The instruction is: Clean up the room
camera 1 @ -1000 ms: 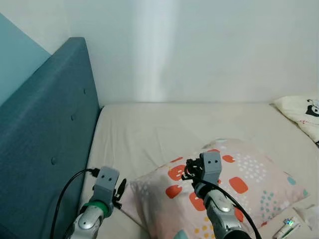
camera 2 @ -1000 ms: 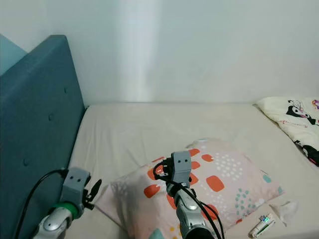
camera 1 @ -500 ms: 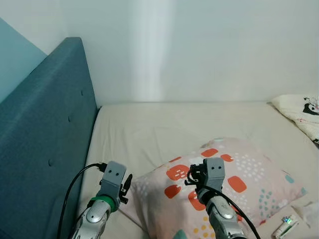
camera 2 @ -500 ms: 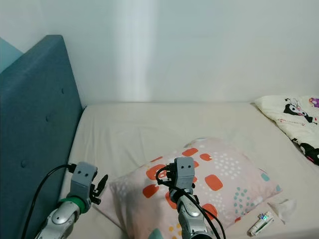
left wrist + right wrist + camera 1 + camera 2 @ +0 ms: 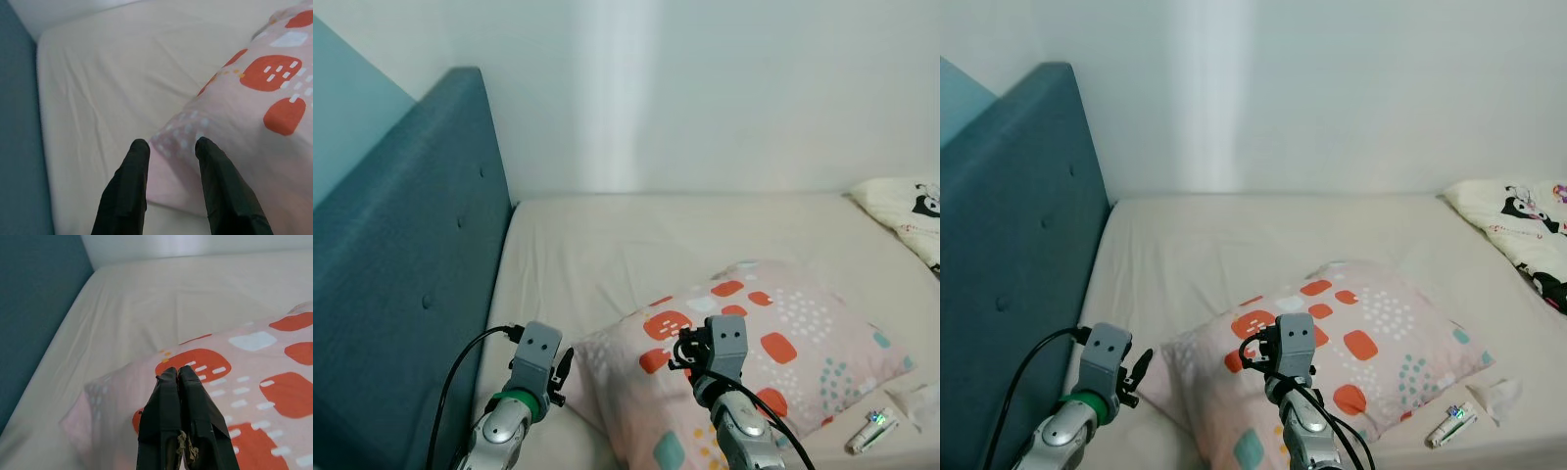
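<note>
From the head camera, the patterned pillow [image 5: 754, 343] lay askew on the near half of the bed [image 5: 636, 235], its near-left corner pointing toward the blue headboard [image 5: 401, 264] on the left. The left gripper [image 5: 558, 372] sat low and near, just beside that corner; the right gripper [image 5: 683, 351] hovered over the pillow's orange patches. Far right, a cartoon-print pillow [image 5: 1518, 220] rested at the bed's edge, and near right a small tube [image 5: 1453, 423] lay beside a crumpled tissue [image 5: 1495, 396] (more tidying to come, by the look of it).

Over to the left wrist view: the left gripper's fingers [image 5: 129, 186] were spread apart, and the pillow's thin flat corner sat right between them, not yet pinched.

The right wrist view showed the right gripper [image 5: 177, 374] with its fingers pressed together, holding nothing, poised above the pillow's top face.

The step in hand looked like taking the pillow to set it at the headboard. To do it well, the left fingers should push a little deeper past the limp seam before closing, so they bite stuffed fabric and not the edge alone; the right should open and take a fold farther right to share the load.
</note>
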Robot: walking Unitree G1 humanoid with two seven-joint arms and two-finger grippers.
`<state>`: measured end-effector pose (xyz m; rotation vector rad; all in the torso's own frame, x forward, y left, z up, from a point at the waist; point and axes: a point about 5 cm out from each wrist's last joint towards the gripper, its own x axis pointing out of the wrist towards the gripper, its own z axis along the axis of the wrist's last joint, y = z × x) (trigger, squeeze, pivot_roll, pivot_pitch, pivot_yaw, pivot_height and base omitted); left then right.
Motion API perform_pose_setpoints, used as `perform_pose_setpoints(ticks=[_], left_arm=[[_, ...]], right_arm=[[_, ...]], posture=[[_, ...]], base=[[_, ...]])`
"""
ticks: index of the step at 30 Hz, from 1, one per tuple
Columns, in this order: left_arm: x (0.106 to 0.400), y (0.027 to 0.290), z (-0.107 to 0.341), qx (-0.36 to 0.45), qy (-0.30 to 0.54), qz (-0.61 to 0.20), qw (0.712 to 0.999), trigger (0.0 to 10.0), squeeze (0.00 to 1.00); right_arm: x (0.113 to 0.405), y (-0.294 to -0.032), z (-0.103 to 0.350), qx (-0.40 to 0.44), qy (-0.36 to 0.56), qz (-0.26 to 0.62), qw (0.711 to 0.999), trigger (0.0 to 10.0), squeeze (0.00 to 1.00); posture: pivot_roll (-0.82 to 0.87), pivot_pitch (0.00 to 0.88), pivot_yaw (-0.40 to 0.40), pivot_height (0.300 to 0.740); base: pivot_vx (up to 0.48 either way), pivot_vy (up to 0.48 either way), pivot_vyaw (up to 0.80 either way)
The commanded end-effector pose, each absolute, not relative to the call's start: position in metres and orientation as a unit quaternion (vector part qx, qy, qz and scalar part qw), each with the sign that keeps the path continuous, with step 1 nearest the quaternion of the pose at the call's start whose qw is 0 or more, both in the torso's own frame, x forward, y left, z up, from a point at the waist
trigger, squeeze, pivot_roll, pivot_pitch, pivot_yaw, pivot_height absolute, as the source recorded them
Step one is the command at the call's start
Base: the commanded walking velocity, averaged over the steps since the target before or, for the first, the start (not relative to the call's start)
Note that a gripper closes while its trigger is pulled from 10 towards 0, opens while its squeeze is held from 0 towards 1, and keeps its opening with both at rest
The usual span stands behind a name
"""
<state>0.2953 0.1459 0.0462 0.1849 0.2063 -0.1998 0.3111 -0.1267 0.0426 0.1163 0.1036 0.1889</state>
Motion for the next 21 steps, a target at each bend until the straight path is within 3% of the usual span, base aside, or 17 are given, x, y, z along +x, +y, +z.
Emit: perform_pose_setpoints(ticks=[1, 17, 21], left_arm=[[0.2928, 0.1442, 0.042, 0.093, 0.113, -0.103, 0.984, 10.0, 0.0], [0.2967, 0.1403, 0.0434, 0.094, 0.111, -0.111, 0.983, 10.0, 0.0], [0.2977, 0.1394, 0.044, 0.094, 0.11, -0.114, 0.983, 10.0, 0.0]], right_arm=[[0.3084, -0.1289, 0.0393, 0.056, 0.057, 0.091, 0.993, 10.0, 0.0], [0.3103, -0.133, 0.0407, 0.053, 0.057, 0.084, 0.993, 10.0, 0.0], [0.3107, -0.1328, 0.0409, 0.053, 0.057, 0.084, 0.993, 10.0, 0.0]], posture=[[-0.06, 0.029, 0.02, 0.74], [-0.07, 0.006, 0.025, 0.74], [-0.07, 0.001, 0.028, 0.74]], base=[[-0.345, 0.0, 0.0], [-0.335, 0.0, 0.0], [0.0, 0.0, 0.0]])
